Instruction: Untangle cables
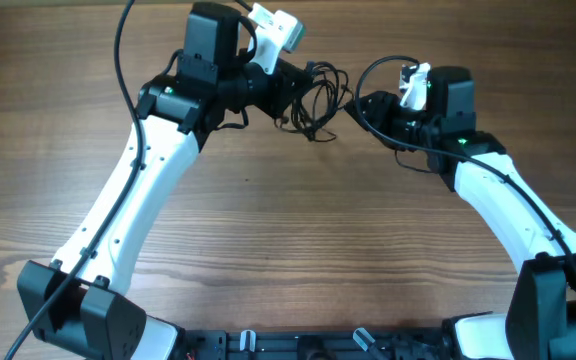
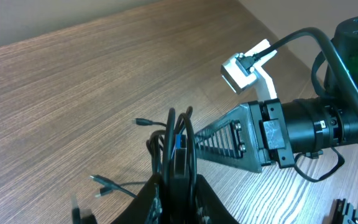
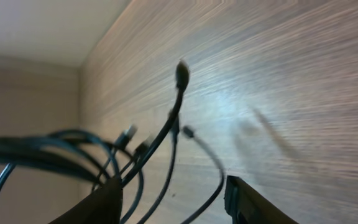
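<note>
Bundle of thin black cables with tiny plug ends (image 1: 318,95) hangs between your hands above the wooden tabletop (image 1: 268,220). Your left hand (image 2: 178,186) is clamped on it. Your right hand (image 3: 173,199) faces it, fingers apart, with loose strands running between them.

My left arm (image 1: 133,190) climbs from the near left corner to a bent elbow, then turns its wrist to the right. There my left pincer (image 2: 178,190) is nipped narrow on the cables (image 2: 170,140). My right arm (image 1: 503,200) mirrors it from the near right corner, wrist turned left, so both pincers point at each other, near but apart, and my right pincer (image 3: 174,199) stands with its fingers (image 3: 247,202) parted wide.
</note>
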`<act>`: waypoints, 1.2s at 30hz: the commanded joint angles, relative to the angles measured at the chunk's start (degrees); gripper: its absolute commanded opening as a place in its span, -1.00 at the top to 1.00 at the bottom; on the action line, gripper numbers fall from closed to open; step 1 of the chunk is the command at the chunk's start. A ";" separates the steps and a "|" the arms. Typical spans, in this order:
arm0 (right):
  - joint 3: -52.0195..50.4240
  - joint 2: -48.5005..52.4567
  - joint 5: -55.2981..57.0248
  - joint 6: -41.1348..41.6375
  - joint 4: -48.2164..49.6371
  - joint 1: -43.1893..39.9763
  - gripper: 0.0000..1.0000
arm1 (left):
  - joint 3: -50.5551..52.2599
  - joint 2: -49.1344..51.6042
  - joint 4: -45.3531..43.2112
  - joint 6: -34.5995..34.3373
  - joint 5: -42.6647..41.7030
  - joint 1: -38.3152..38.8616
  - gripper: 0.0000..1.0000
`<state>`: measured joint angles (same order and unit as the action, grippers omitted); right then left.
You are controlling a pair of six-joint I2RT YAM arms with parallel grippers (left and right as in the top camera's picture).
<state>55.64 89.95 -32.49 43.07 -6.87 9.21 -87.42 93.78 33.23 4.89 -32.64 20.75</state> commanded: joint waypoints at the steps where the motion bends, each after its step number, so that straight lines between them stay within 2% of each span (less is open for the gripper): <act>1: 0.33 0.59 4.46 0.59 0.04 -0.02 -0.04 | -1.31 -0.24 -0.11 0.87 -0.31 0.15 0.69; 12: 0.33 0.59 8.50 3.63 1.68 -0.04 -0.04 | -1.31 -0.24 0.22 0.87 -0.28 3.58 0.68; 15: 0.33 0.59 9.57 5.09 -0.15 -0.07 0.32 | -1.31 -0.24 -0.31 0.90 -0.26 3.56 0.68; 22: 0.33 0.59 9.38 8.50 -2.93 -0.04 0.32 | -1.31 -0.24 -1.77 0.90 2.10 3.52 0.68; 25: 0.33 0.59 7.13 9.49 -3.30 -0.04 0.22 | -1.31 -0.24 -1.77 0.90 4.85 3.52 0.67; 30: 0.33 0.59 5.99 12.68 -3.30 -0.04 0.11 | -1.31 -0.24 -2.16 0.87 4.85 3.58 0.67; 36: 0.33 0.59 5.49 14.58 -3.04 1.36 0.04 | -1.31 -0.24 -3.52 0.87 4.85 4.87 0.67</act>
<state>55.61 89.95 -25.91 56.12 -10.13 9.37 -87.39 93.78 30.57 4.91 -27.86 25.17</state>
